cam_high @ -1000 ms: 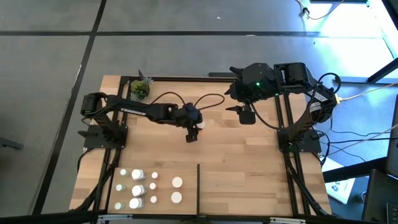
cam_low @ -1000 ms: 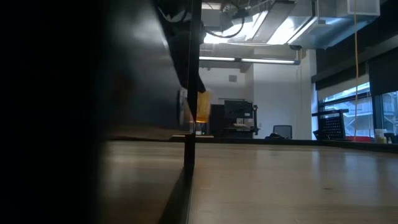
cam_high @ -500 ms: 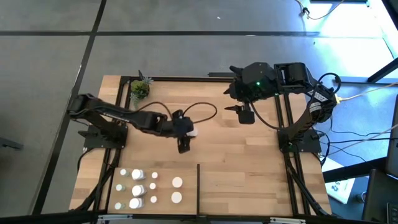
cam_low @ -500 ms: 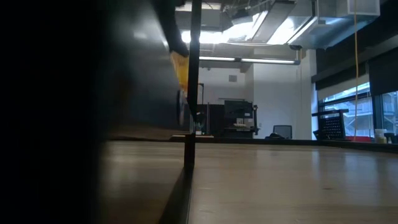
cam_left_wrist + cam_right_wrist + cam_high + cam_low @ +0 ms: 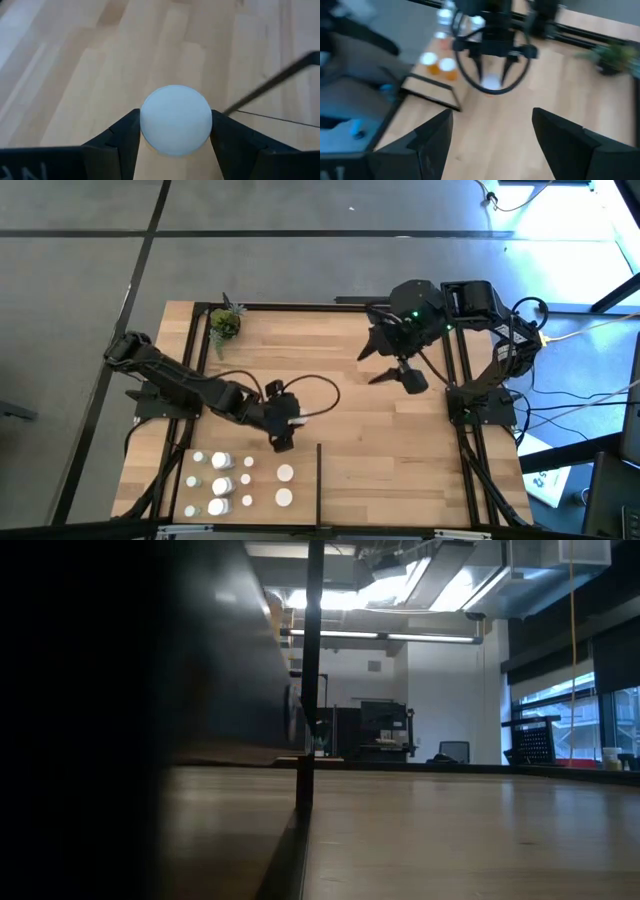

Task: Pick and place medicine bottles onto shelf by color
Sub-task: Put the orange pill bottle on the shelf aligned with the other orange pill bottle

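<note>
My left gripper (image 5: 283,443) hangs over the light-wood shelf (image 5: 380,470), just beyond the black divider strip (image 5: 318,480). It is shut on a medicine bottle whose round white cap (image 5: 175,120) fills the gap between the fingers. The bottle's body is hidden under the cap. Several more white-capped medicine bottles (image 5: 222,482) stand upright on their bases at the near left. My right gripper (image 5: 400,372) hangs high over the far right, open, with nothing between its fingers (image 5: 432,135). My left gripper pinches the bottle's white cap by two opposite sides (image 5: 143,125) between its two fingers. The fingers slant down toward the table's right side. The bottle is lifted clear of the wood, and the cap's top faces the wrist camera.
A small green potted plant (image 5: 225,324) stands at the far left corner. Black frame bars (image 5: 460,380) run along the table's edges. Cables loop over the left arm (image 5: 320,385). Bare wood lies right of the divider strip.
My left gripper has carried the bottle from the table's middle toward the near edge and a little left, closer to the standing bottles. Its wrist has rolled and its hold has not changed. My right gripper has turned in place and stays open.
</note>
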Controlling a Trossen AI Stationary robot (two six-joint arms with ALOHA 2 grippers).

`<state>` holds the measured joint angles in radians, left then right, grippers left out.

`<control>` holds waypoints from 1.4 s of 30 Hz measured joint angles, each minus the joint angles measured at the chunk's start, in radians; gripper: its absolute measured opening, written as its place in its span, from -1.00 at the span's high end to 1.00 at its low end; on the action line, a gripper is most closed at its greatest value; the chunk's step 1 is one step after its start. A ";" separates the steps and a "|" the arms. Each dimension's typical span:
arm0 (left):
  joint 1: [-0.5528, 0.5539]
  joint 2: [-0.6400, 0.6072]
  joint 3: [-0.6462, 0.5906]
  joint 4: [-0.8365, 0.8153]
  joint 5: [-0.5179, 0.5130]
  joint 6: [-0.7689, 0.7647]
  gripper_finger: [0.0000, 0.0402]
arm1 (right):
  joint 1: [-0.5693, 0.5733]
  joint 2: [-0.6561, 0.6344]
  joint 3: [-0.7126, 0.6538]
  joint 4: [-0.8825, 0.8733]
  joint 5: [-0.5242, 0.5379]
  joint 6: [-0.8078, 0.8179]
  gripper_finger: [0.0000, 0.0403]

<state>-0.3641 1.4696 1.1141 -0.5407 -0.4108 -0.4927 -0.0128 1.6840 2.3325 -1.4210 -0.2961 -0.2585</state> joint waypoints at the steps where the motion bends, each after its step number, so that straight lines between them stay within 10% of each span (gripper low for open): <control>1: -0.014 0.000 0.000 0.001 -0.004 -0.006 0.01 | 0.000 0.000 0.000 -0.001 -0.034 -0.009 -0.37; 42: -0.339 0.127 0.001 -0.006 -0.206 -0.355 0.01 | 0.003 0.000 0.000 -0.005 -0.126 -0.016 -0.37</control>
<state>-0.7036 1.5967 1.1152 -0.5465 -0.6173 -0.8482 -0.0097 1.6840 2.3325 -1.4258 -0.4222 -0.2745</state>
